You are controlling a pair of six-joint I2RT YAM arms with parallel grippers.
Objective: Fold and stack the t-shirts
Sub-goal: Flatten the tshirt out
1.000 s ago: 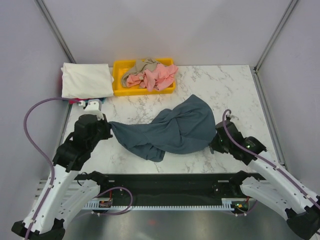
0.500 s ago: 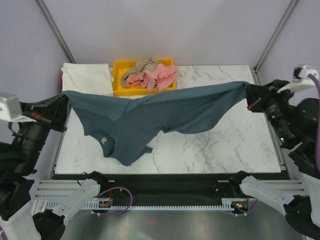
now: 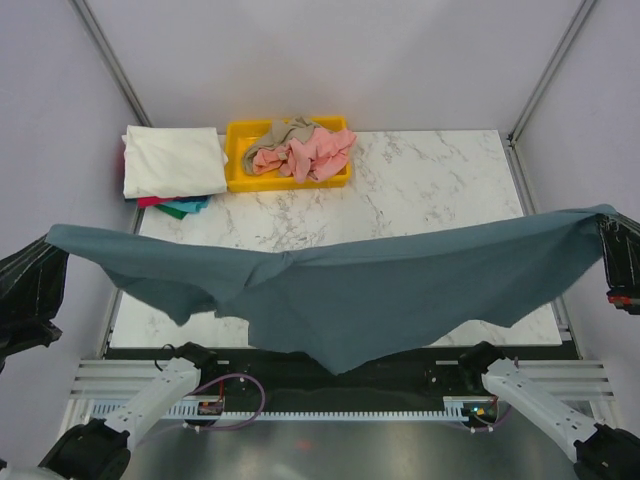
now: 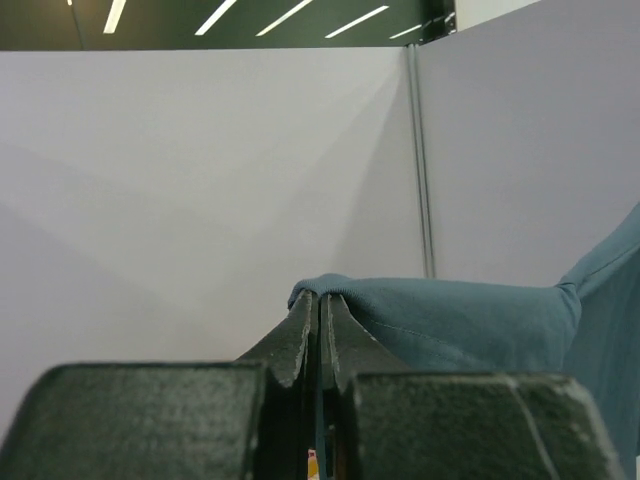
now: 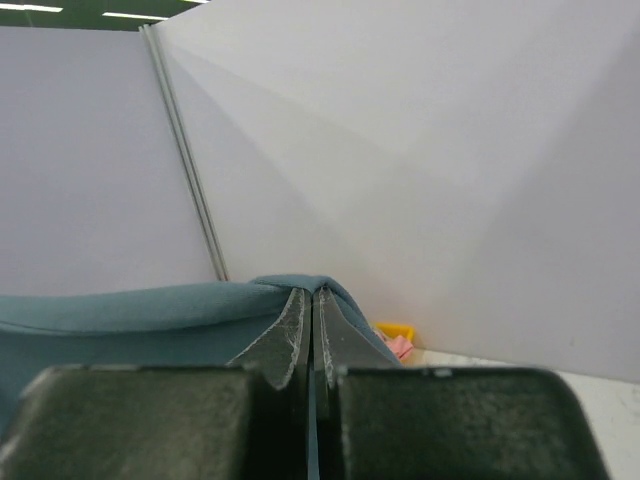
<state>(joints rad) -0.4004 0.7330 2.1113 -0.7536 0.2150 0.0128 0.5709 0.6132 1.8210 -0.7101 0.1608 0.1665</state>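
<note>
A large slate-blue t-shirt [image 3: 370,295] hangs stretched wide high above the table, sagging to a point in the middle. My left gripper [image 3: 48,240] is shut on its left corner at the far left edge; the left wrist view shows the jaws [image 4: 322,298] pinched on blue cloth [image 4: 450,320]. My right gripper [image 3: 606,218] is shut on its right corner at the far right; the right wrist view shows the same pinch [image 5: 310,292]. A folded cream-white shirt [image 3: 172,160] lies on red and teal shirts [image 3: 175,205] at the back left.
A yellow bin [image 3: 240,158] at the back holds crumpled salmon-pink [image 3: 312,152] and tan [image 3: 275,140] shirts. Marble table [image 3: 430,190] with grey walls on three sides. The bin also shows in the right wrist view [image 5: 395,330].
Both grippers have lifted the blue shirt off the table, pulled it apart sideways and raised it; it now hangs taut and closer to the camera, the arms at the frame edges.
</note>
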